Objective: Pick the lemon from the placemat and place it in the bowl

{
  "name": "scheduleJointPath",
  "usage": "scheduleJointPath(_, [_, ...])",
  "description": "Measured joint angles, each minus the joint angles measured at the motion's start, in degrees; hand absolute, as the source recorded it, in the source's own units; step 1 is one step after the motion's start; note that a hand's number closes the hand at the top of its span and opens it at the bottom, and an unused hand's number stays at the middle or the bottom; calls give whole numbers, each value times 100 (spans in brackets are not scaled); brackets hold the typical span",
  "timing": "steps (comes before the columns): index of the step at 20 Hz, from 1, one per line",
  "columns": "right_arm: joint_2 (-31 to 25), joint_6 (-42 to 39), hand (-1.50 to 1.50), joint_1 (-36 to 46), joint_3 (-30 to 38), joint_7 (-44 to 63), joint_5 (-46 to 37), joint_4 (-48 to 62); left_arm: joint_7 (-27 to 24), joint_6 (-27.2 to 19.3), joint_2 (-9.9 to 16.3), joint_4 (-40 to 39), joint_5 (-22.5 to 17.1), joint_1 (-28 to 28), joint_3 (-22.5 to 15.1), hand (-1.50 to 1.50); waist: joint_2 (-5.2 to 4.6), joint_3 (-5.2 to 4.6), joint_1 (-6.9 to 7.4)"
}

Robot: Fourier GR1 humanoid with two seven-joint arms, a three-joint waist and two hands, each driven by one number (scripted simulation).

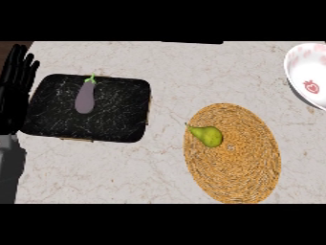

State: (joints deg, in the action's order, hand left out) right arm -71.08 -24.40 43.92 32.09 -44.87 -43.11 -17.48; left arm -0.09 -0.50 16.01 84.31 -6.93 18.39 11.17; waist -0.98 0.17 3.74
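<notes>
Where the woven round placemat (pixel 232 155) lies, a green pear (pixel 208 136) sits upper-left; white bowl (pixel 319 76) far right; eggplant (pixel 85 97) on black mat (pixel 116 115); left hand (pixel 10 91) resting, fingers straight.

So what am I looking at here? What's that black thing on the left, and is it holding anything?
You are seeing through a camera in a humanoid robot's head, looking steeply down at a marble kitchen counter. The black thing is the robot's left hand on a grey forearm, resting open at the left edge, fingers straight; it holds nothing. Its right hand is out of view. On the counter lie a black mat with a small purple eggplant on it, a round woven placemat carrying a green pear-shaped fruit, though the task calls it a lemon, and a white bowl with red markings at the right edge.
</notes>
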Motion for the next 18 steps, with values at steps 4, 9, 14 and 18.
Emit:
scheduleJointPath(4, [354,-104,150,429,-387,283,-185,-67,-34,57,18,23,-38,-81,29,0,9,-5,1])
scheduleJointPath(9, [870,-215,150,931,-758,617,-358,-36,-55,17,4,-27,-13,-73,52,0,12,-8,-45])
scheduleJointPath(14, [1455,-36,150,1107,-997,743,-510,132,-107,19,19,-111,5,-44,81,0,7,-5,-91])
scheduleJointPath(18, [1828,439,150,1130,-1128,884,-680,271,-162,12,4,-128,38,-37,67,0,-6,-2,-84])
